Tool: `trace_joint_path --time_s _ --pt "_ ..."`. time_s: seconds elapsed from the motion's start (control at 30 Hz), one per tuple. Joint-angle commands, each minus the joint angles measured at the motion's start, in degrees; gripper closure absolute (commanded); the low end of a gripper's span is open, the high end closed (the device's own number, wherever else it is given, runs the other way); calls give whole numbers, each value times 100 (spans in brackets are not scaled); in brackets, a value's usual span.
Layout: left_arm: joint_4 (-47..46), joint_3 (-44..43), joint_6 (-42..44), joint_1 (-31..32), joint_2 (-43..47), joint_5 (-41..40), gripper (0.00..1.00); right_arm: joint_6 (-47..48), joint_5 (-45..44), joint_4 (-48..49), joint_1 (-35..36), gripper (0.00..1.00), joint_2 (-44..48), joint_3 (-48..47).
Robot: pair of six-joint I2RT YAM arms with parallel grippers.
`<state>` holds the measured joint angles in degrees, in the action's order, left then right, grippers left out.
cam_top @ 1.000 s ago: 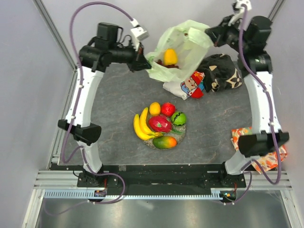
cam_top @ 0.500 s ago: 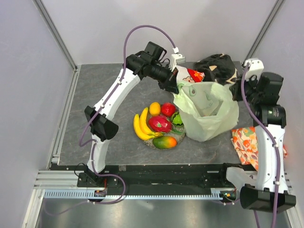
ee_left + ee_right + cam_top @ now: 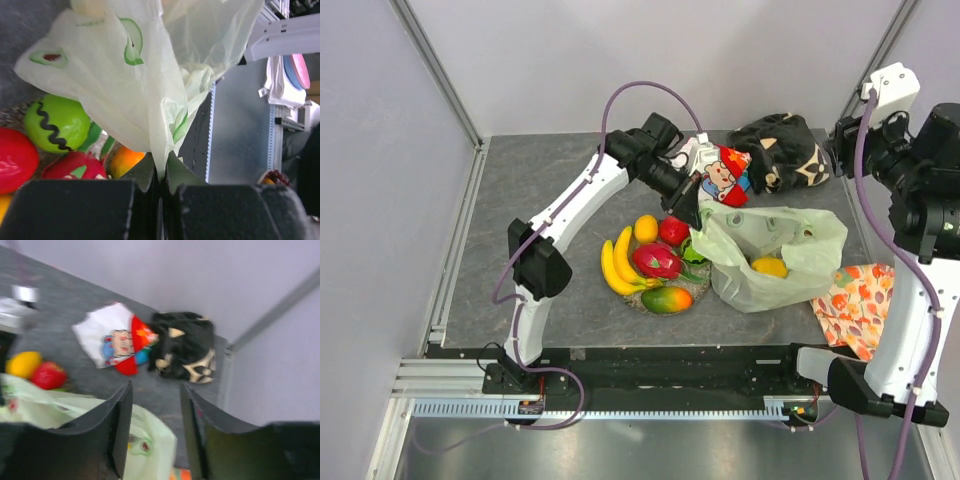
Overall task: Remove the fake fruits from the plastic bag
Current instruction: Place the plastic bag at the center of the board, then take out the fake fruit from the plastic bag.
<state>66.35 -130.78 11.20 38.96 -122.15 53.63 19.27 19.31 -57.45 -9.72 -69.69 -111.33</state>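
Plastic bag [image 3: 802, 240], long axis left-right, corner pinched by left tool [image 3: 161, 171]; right tool [image 3: 155, 396] spread.

Small watermelon half-hidden — behind plastic bag [image 3: 798, 238].

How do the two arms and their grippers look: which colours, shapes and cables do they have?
Both the left arm and the right arm have slim white links joined by bulky black joints. A purple cable loops along each one, and a small white box sits near each wrist. The left gripper and the right gripper each have two flat, matte black fingers.
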Motion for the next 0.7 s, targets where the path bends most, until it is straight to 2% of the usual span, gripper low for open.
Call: trace_joint_path --time_s 0.0,0.1,0.2,0.4,0.47,0.53,0.67 --pt "115 535 137 94 454 306 98 453 1750 -1215 389 57 -334 258" --pt "107 1027 181 94 595 149 98 1024 1795 -1251 724 60 -19 1585" --pt "46 1256 93 94 727 -79 98 1526 1796 -1558 725 62 87 2936" --pt "220 1836 549 103 1140 -686 99 2097 1068 -1304 717 67 640 4774" --pt "273 2135 576 103 1219 -774 98 2177 341 -1128 656 70 860 4822" --pt "239 2284 576 103 1299 -819 98 2737 92 -1338 655 69 1027 4936" --pt "177 2233 515 138 1264 -625 98 4019 -401 -2618 655 62 1422 4980"
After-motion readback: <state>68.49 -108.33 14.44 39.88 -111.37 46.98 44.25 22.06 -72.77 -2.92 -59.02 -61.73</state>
